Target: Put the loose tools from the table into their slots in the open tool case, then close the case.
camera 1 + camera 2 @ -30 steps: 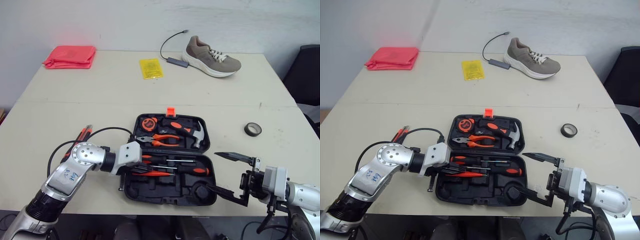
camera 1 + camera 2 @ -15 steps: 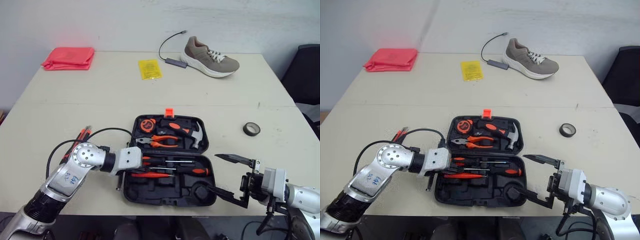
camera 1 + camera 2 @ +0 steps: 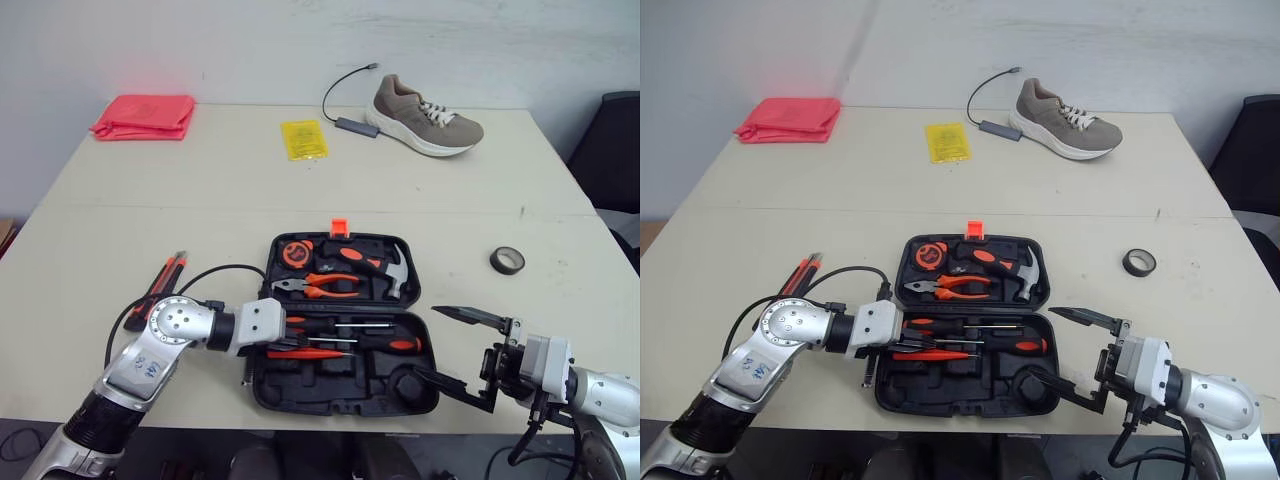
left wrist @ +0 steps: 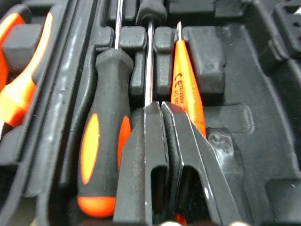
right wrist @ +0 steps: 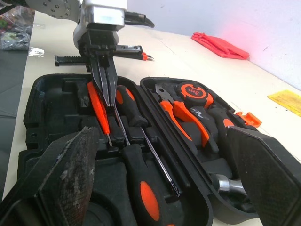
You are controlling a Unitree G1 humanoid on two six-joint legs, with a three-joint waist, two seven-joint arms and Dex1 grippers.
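Orange tester (image 4: 186, 89) sits slotted in the open case (image 3: 345, 385), the left gripper (image 4: 161, 107) clenched empty beside it, the right gripper (image 3: 424, 340) spread wide; next probably fetching the loose tool (image 3: 165, 278) off the table (image 3: 200, 190)

Both head views look forward and down from the near edge of the table (image 3: 200, 200). They sit side by side and share almost the whole scene, from the case (image 3: 340, 385) up front to the shoe (image 3: 425, 113) at the far edge. The left wrist view sits right inside the case, very close to the screwdrivers (image 4: 106, 141). The right wrist view looks low across the case from its right end. It stands farther off, facing the left gripper (image 5: 108, 101) and the same screwdrivers, with the cloth (image 5: 220, 45) beyond.
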